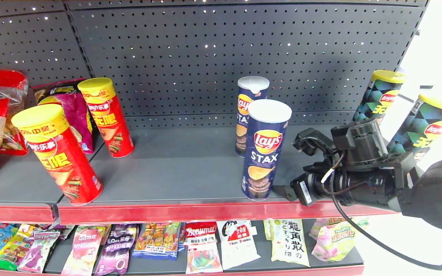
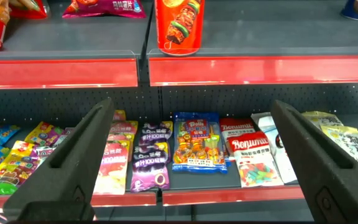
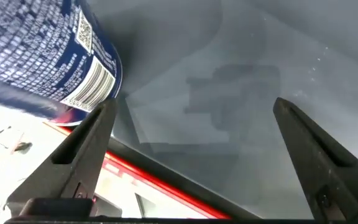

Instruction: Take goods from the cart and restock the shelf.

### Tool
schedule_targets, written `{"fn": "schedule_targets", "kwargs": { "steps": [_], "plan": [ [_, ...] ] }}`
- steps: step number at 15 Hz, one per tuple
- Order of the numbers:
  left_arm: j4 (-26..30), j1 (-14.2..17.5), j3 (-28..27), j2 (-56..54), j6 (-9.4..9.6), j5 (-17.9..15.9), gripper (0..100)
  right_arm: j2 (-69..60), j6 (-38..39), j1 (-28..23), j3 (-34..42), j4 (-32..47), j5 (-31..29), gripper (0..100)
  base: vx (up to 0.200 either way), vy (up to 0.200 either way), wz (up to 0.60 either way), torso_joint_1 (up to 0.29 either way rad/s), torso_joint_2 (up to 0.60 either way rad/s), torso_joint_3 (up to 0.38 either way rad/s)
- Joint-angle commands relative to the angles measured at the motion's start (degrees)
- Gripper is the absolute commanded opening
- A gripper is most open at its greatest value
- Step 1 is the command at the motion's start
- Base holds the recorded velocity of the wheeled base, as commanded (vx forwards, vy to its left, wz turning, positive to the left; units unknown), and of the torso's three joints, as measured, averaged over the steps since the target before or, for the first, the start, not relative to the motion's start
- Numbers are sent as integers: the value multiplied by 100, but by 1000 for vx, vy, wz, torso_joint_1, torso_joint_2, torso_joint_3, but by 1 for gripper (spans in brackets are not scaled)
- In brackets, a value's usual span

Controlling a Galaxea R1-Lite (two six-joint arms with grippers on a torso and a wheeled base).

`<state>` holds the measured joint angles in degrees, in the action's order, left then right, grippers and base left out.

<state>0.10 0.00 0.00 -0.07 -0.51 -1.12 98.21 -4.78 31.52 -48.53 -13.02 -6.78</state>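
The widest free stretch of the shelf (image 1: 175, 168) runs between the rear red can (image 1: 106, 117) and the front blue can (image 1: 266, 149), bare back to the pegboard (image 1: 205, 57). Right of that blue can, the right gripper (image 3: 191, 112), jaws spread, and its arm crowd the gap toward the patterned cans (image 1: 382, 97).

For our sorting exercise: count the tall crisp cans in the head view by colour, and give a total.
Red cylindrical cans with yellow lids: 2
Dark blue cans with white lids: 2
Teal-patterned cans with yellow lids: 2
Total: 6
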Motion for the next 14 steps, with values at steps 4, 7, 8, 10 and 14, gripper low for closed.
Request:
{"fn": "schedule_targets", "kwargs": {
  "steps": [4,7,8,10,14],
  "plan": [
    [-1,0,0,7,-2,-2,100,58,-6,108,-104,-8,1,100,0,0,0,0,0,0],
    [-1,0,0,7,-2,-2,100,67,-6,143,-130,-8,-8,100,0,0,0,0,0,0],
    [-1,0,0,7,-2,-2,100,76,-6,152,-139,-8,-8,100,0,0,0,0,0,0],
    [-1,0,0,7,-2,-2,100,137,-6,152,-148,-148,-87,100,0,0,0,0,0,0],
    [-1,0,0,7,-2,-2,100,181,-6,205,-157,-280,-184,100,0,0,0,0,0,0]
  ]
}}
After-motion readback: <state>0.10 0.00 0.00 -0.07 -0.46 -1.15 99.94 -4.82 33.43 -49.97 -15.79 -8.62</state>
